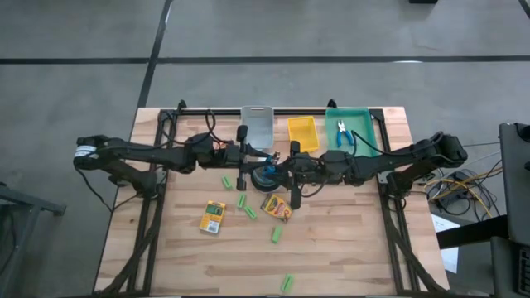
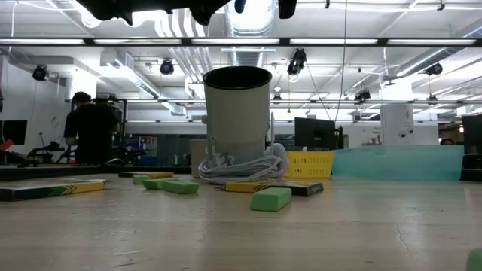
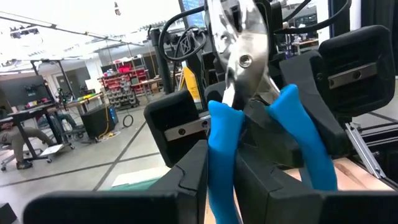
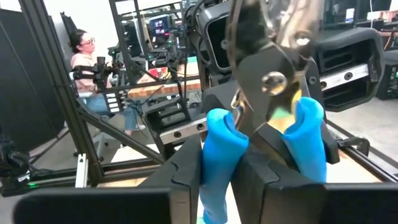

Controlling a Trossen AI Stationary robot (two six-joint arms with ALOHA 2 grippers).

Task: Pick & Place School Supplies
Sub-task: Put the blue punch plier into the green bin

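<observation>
A blue-handled metal tool (image 3: 245, 68) stands upright in the air over the table's middle, head up and handles down. My left gripper (image 3: 222, 171) and my right gripper (image 4: 219, 168) meet level at it from opposite sides (image 1: 267, 168), each shut on one handle. Two yellow-and-green crayon boxes (image 1: 213, 217) (image 1: 277, 207) lie flat on the wood. Several light-green sticks (image 1: 241, 199) (image 1: 277, 235) are scattered around them. A second blue-handled tool (image 1: 344, 136) lies in the green tray (image 1: 358, 120). My left gripper pinches one blue handle (image 3: 224, 134) between its two fingers, coming level from the table's left. The tool is clear of the table, with its head up. My right gripper pinches the other blue handle (image 4: 217, 140) between its two fingers, coming level from the table's right.
A white cup (image 2: 237, 113) with a coiled cord at its foot stands on the table under the grippers. A clear bin (image 1: 257, 124) and a yellow bin (image 1: 302, 132) stand beside the green tray at the far edge. A person (image 4: 84, 59) sits beyond the table.
</observation>
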